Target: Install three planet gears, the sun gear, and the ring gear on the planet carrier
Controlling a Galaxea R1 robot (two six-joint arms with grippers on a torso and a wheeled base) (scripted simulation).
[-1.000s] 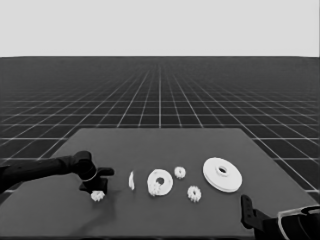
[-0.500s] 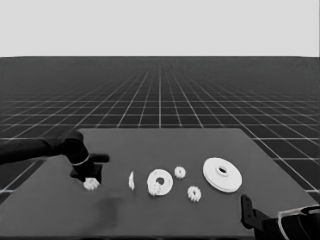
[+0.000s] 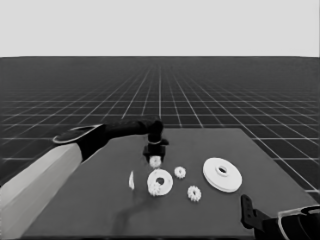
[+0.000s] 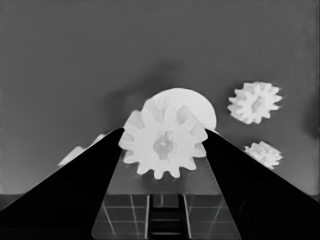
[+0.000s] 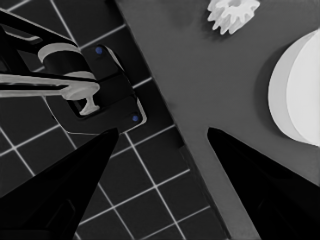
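Just beyond the smaller round part (image 3: 160,182), the left hand (image 3: 155,158) grips a gear (image 4: 164,144).

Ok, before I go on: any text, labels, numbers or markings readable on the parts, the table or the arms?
None: no words, numbers, brands or signs can be read in any view.
The gear held in the left pincer: plain white.
The smaller round part, larger round part, the two loose gears and the thin white piece: unmarked.
The table: bare.
The right pincer, parked at the table's corner: no lettering.
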